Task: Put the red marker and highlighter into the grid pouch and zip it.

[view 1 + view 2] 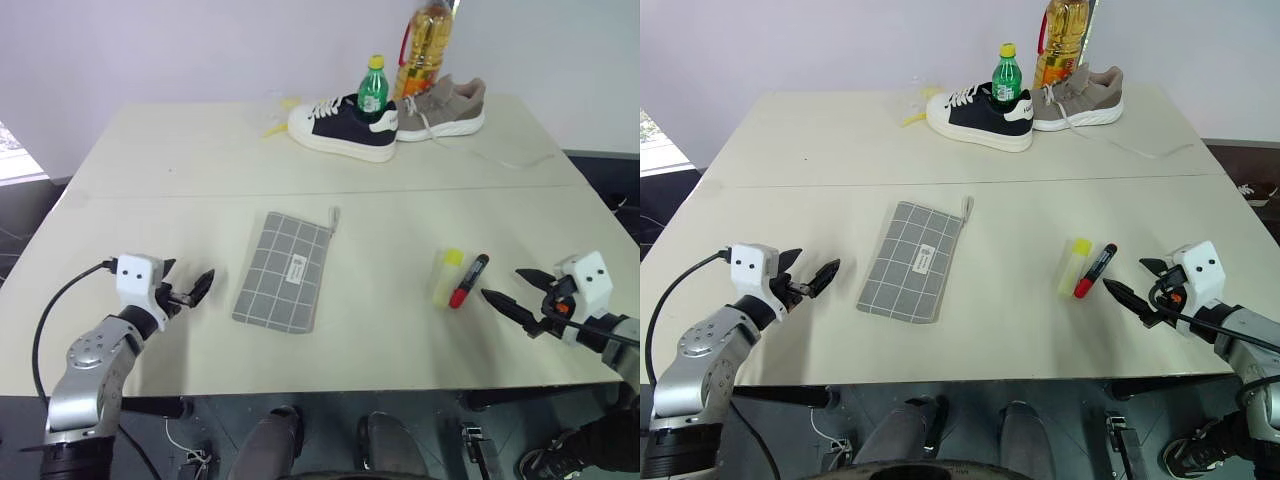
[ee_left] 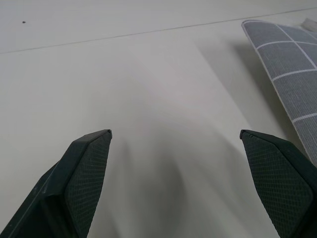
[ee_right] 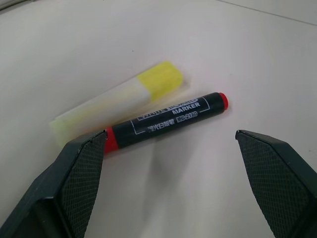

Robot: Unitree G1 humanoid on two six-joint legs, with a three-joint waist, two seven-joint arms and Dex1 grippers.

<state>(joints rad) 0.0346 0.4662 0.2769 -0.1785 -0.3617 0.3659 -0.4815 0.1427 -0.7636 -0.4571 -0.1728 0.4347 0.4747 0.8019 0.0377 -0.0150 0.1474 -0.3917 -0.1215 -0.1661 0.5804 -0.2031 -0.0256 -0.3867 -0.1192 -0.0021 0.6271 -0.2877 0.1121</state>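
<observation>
left pincer (image 1: 189, 290) low over the near-left tabletop (image 1: 200, 170), aimed right at the grid pouch (image 1: 287, 270), jaws wide apart, empty. right pincer (image 1: 513, 297) near-right, aimed left at the pens, jaws spread wide, nothing held. red marker (image 1: 468, 281) and highlighter (image 1: 447, 277) lie side by side, touching, just beyond its tips, highlighter on the left. pouch flat at centre, well apart from the pens. far edge: two shoes (image 1: 345, 124), green bottle (image 1: 373, 88), oil bottle (image 1: 425, 45).
</observation>
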